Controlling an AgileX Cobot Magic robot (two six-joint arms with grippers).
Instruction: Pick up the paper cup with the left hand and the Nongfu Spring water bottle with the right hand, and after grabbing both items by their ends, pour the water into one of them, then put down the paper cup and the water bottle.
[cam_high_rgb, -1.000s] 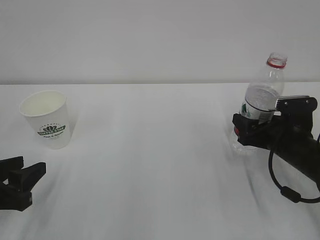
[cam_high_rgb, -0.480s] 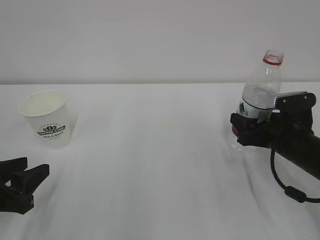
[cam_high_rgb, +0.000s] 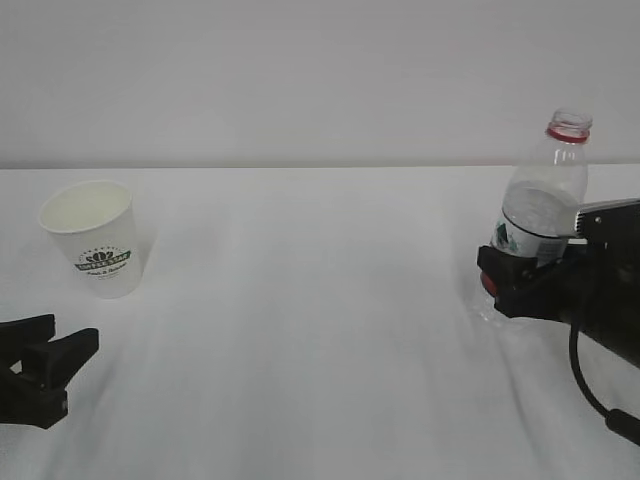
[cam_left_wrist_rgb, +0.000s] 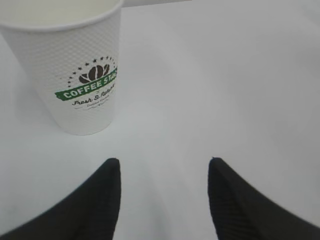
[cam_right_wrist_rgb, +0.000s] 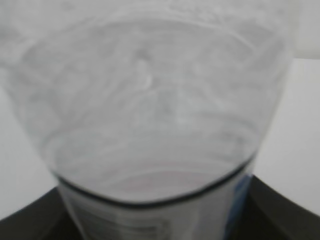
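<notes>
Nongfu Spring water bottle (cam_high_rgb: 540, 215) sits clamped in the right gripper (cam_high_rgb: 528, 280), whose black jaws close on the labelled lower body from either side. In the right wrist view the clear ribbed body (cam_right_wrist_rgb: 150, 100) fills the frame between the two dark jaws. The bottle leans a little to the right, its uncapped mouth and red neck ring uppermost, at the right end of the white counter (cam_high_rgb: 320, 330). Whether its base touches the counter cannot be told. At the far left, the left gripper (cam_high_rgb: 45, 360) is low over the counter with its jaws spread and nothing between them. Just beyond it stands the paper cup (cam_high_rgb: 96, 237), upright, apart from the fingertips (cam_left_wrist_rgb: 111, 172), with its green logo facing the gripper.
</notes>
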